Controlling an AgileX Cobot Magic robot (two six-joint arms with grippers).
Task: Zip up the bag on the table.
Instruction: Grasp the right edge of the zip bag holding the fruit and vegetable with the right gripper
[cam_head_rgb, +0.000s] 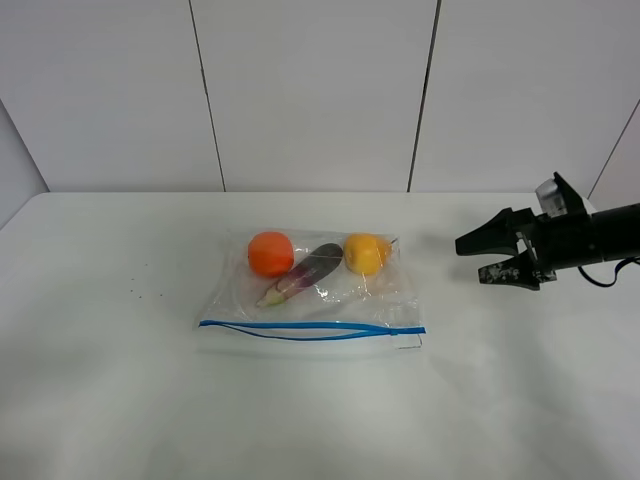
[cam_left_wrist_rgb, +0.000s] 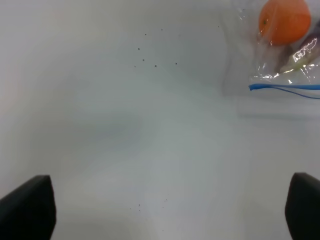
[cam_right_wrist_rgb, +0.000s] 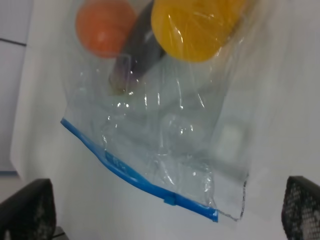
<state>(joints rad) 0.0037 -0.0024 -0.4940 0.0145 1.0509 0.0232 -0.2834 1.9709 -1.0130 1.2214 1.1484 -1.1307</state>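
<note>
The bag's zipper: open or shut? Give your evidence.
Open, at least partly: the bag's two blue zipper lines bow apart in the middle, joining only near the ends.

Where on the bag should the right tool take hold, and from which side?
Probably best at the right end of the blue zipper strip, coming down from above on the side where the right tool is. The bag lies flat, the toys bulge along its far edge, and the strip looks like its firmest part.
</note>
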